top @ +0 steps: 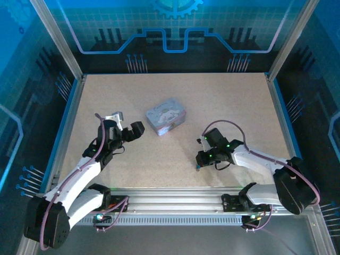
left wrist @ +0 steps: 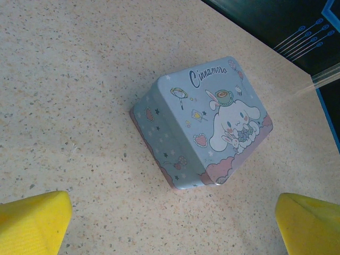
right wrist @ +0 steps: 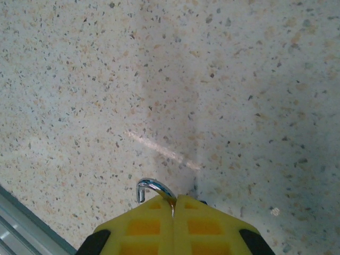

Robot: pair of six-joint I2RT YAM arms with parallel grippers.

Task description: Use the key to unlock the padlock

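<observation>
Two arms reach over the speckled table [top: 159,154], well apart from each other.

Left gripper [top: 127,122]: jaws spread wide, holding nothing. In its wrist view the yellow fingers [left wrist: 32,223] are cut off at the bottom corners. A pale blue cartoon tin [left wrist: 204,122] lies lid up ahead of them, untouched and set at an angle to the table edges.

Right gripper [right wrist: 174,204]: low over the table near the front rail, fingers pressed together and pinching the padlock [right wrist: 154,187]. A curved silvery hook juts from the seam between the yellow fingers and bends left. The dark body shows at the fingertips. Whether the hook touches the table cannot be told. From above, the fingertip area is a dark blur, too small to make out.
</observation>
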